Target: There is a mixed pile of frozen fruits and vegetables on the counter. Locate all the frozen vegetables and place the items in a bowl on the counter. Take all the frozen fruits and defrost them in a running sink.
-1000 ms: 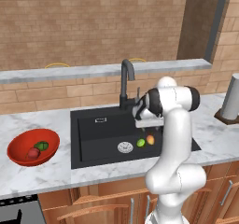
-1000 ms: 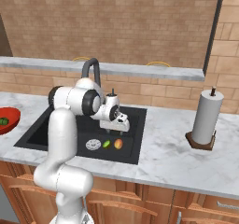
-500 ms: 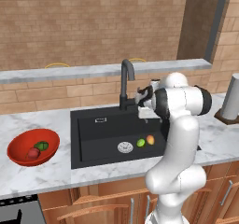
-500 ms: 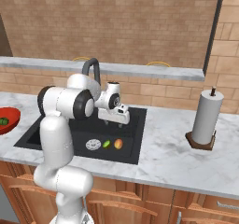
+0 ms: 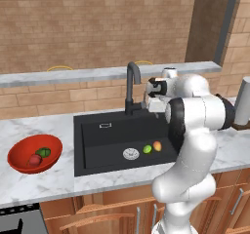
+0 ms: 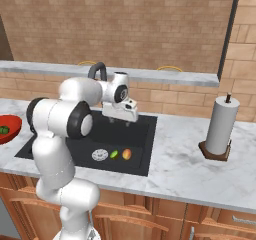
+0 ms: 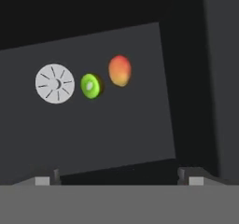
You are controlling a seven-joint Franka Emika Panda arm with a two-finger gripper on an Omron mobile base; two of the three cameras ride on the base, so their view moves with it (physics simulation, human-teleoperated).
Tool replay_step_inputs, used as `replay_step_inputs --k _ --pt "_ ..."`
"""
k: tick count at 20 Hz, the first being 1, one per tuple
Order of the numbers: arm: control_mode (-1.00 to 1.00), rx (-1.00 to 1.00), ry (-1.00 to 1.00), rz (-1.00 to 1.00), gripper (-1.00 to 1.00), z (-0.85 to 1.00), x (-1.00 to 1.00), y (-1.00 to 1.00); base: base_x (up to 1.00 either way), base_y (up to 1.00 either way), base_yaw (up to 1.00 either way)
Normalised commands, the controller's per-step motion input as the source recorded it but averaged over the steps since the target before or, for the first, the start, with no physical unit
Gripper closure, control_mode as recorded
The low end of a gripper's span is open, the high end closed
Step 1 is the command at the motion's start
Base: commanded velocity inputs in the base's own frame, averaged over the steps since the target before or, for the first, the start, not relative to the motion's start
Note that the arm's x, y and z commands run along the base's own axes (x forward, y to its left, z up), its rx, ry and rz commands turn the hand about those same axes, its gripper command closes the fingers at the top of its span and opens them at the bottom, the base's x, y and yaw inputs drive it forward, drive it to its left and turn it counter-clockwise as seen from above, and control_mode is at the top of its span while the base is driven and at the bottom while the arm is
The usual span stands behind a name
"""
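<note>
- Hand view showed the hand (image 7: 116, 178) with its two tips spread wide at the bottom edge and nothing between them.
- Beyond the tips lay the black floor of the sink (image 7: 154, 125), with three things in a row: the round silver drain (image 7: 55, 83), the bright green kiwi half just beside it, and the orange-yellow oval (image 7: 120, 70) with its red blush next to that, close but apart.
- In the left base view the hand (image 5: 152, 100) hung above the back right of the basin, near the dark gooseneck faucet (image 5: 132, 84).
- The two frozen fruits rested on the basin floor beside the drain, toward its right half.
- Well to the left of the sink, on the white marble worktop (image 5: 49, 177), stood the glossy red bowl (image 5: 19, 155).
- Inside it lay the dull red piece (image 5: 34, 160) and the dark green piece (image 5: 43, 152), close beside each other.
- In the right base view a paper towel roll (image 6: 222, 125) stood upright on the worktop, well right of the sink.
</note>
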Motion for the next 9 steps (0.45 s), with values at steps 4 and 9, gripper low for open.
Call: replay_step_inputs --k 4,9 --pt "-1.00 0.00 -0.19 0.00 -1.00 0.57 -0.63 0.00 0.00 0.00 0.00" --pt "-1.00 0.00 -0.22 0.00 -1.00 0.60 -0.75 0.02 0.00 0.00 0.00"
